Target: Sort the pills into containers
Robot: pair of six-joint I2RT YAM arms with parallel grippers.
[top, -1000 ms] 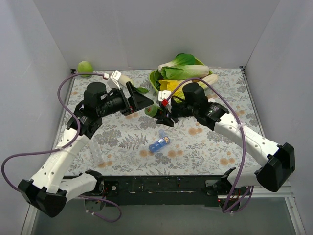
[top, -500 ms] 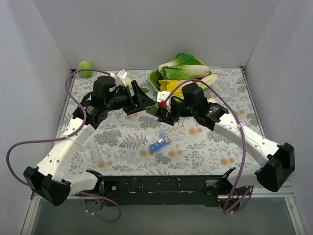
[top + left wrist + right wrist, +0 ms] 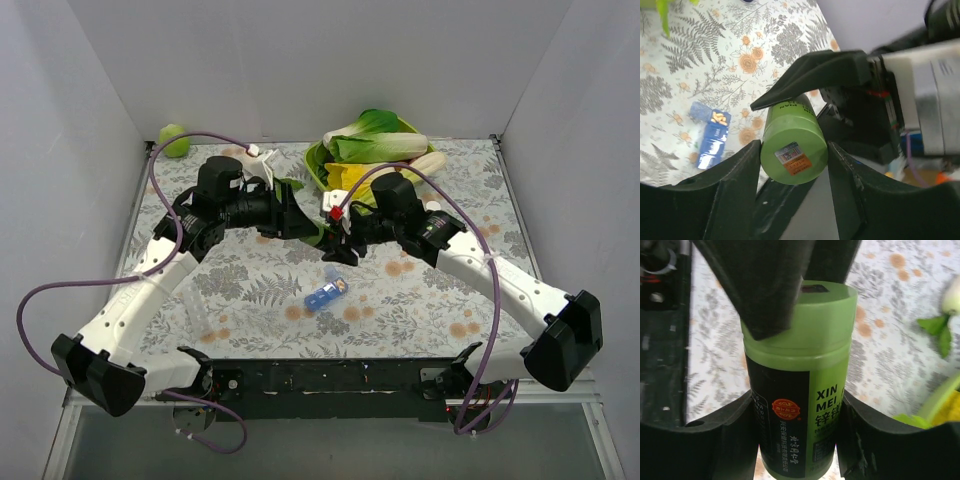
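Note:
A green pill bottle (image 3: 800,385) with a black label hangs in the air, and my right gripper (image 3: 796,405) is shut on its body. My left gripper (image 3: 794,150) has its fingers against both sides of the bottle's green cap (image 3: 794,150), which carries a small sticker. In the top view the two grippers meet above the middle of the table, left gripper (image 3: 308,228) and right gripper (image 3: 338,242), and they hide the bottle. The containers, a blue strip pill box (image 3: 325,295), lie on the cloth below them. One compartment holds orange pills (image 3: 718,118).
A lime-green bowl (image 3: 316,168) of bok choy and other vegetables stands at the back centre. A green round fruit (image 3: 174,138) sits in the back left corner. White walls enclose three sides. Purple cables loop off both arms.
My left arm swung right to the bottle and its jaws closed from wide open onto the cap. The right arm and the bottle stayed in place.

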